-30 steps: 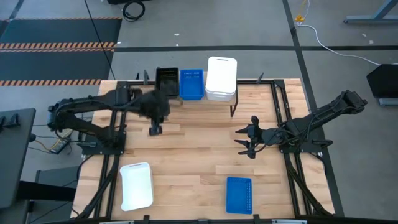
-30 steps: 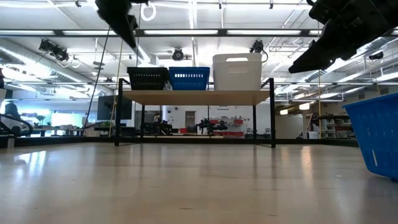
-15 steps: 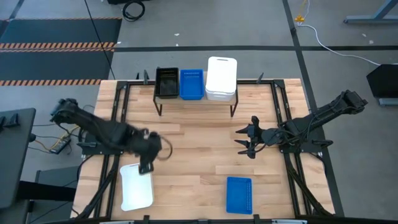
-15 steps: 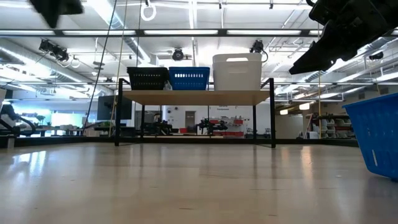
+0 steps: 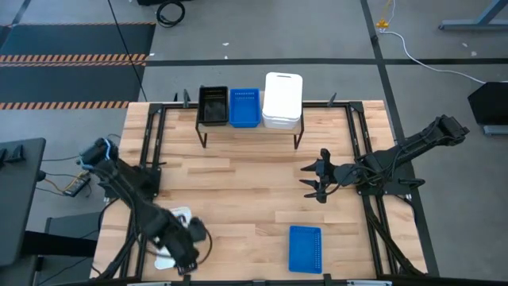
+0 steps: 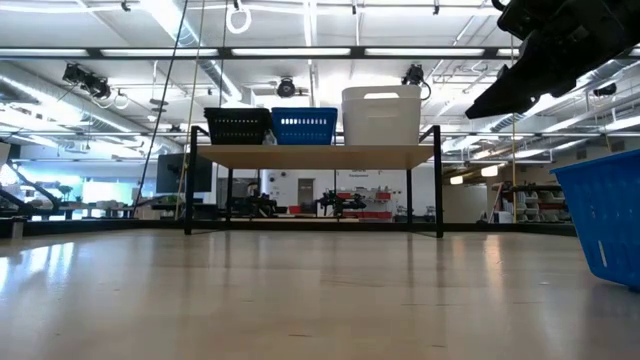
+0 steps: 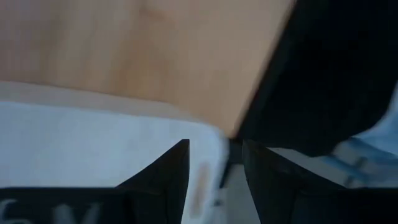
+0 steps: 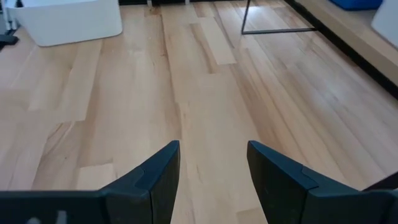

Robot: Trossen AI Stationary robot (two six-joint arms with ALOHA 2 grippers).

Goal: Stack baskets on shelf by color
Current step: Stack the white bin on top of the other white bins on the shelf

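Left tool (image 5: 186, 253) sits open over the white basket (image 5: 170, 218) at the worktop's (image 5: 254, 191) front-left corner; right tool (image 5: 311, 179) hangs open, empty, mid-worktop.

Grey floor (image 5: 317, 40), ceiling strip lights (image 6: 410, 51)

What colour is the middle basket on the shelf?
Blue. The middle basket shows best in the low view.

Wooden table (image 5: 254, 191) with black metal frame (image 5: 365, 159). Grey floor beyond its far edge: hazard-striped mat (image 5: 75, 57), coiled black cable (image 5: 169, 11), white cable (image 5: 413, 52).
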